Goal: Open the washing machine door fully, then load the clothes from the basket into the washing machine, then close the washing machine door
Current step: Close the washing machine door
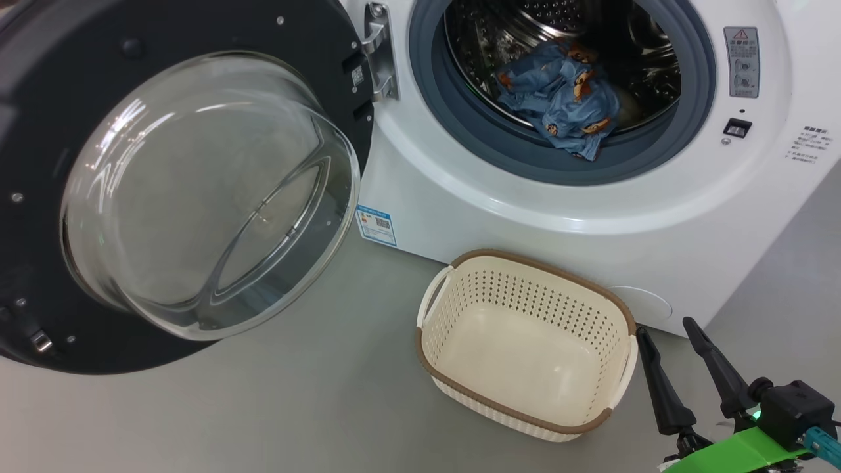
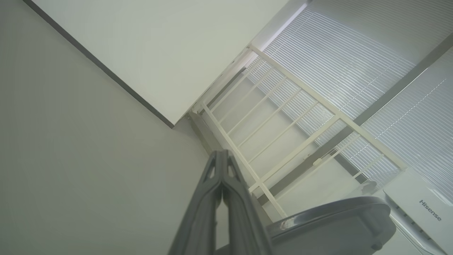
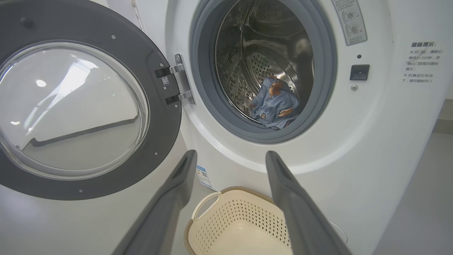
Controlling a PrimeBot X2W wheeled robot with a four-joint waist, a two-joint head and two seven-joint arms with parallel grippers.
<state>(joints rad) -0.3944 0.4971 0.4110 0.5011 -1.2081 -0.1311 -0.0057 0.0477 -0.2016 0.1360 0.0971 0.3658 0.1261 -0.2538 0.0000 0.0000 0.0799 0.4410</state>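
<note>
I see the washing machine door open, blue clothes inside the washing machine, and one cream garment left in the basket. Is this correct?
Not fully. The basket holds nothing: the head view shows its bare bottom. The washing machine door is open, and the blue clothes lie inside the washing machine, as you say.

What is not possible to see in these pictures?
Head view: the door is cut by the left edge, the drum by the top edge.
Right wrist view: the basket loses its near part to the bottom edge and the right gripper.
Head view: anything under the clothes; the label text is too small.
</note>
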